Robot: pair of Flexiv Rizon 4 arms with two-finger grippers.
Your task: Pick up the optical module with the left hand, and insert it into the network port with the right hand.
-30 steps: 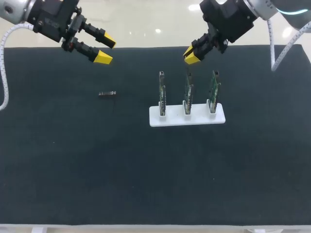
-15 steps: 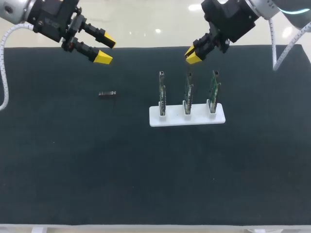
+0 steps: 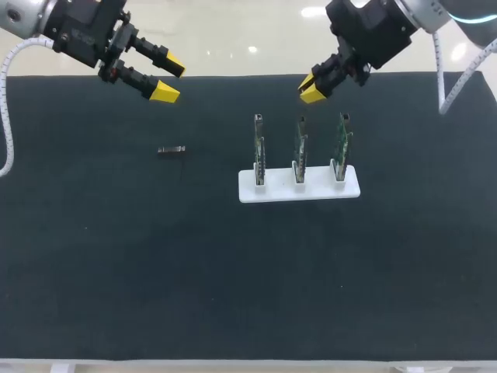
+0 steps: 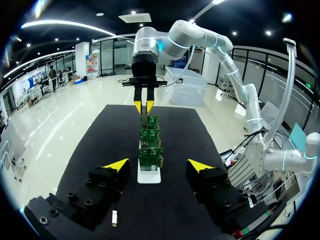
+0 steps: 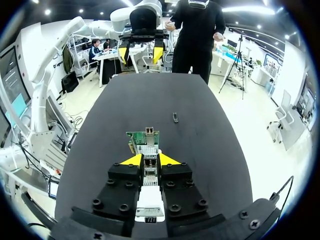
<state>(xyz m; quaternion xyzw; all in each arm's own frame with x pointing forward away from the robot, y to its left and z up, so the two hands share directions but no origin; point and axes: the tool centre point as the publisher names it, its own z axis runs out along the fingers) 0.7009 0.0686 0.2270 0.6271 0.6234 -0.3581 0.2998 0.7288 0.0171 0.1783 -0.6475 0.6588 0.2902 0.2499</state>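
The optical module (image 3: 172, 150) lies flat on the black bench (image 3: 233, 272), alone, well apart from the white holder (image 3: 299, 191) w/ its three upright circuit boards (image 3: 300, 142). The left hand (image 3: 169, 81) hangs above the bench behind the module, fingers spread wide, holding nothing. The right hand (image 3: 311, 89) is over the far side of the boards, fingers close together w/ only a slim gap, also empty.

Risks, in my judgement: the module is small and low. If the left hand comes down off-centre, one finger may push it away or pinch only its end, so it sits tilted. A tilted grip makes the handover difficult, i.e. the module can drop. At the network port (image 5: 148, 131) a small angle error may jam it, and the push could tip the thin boards or slide the holder.
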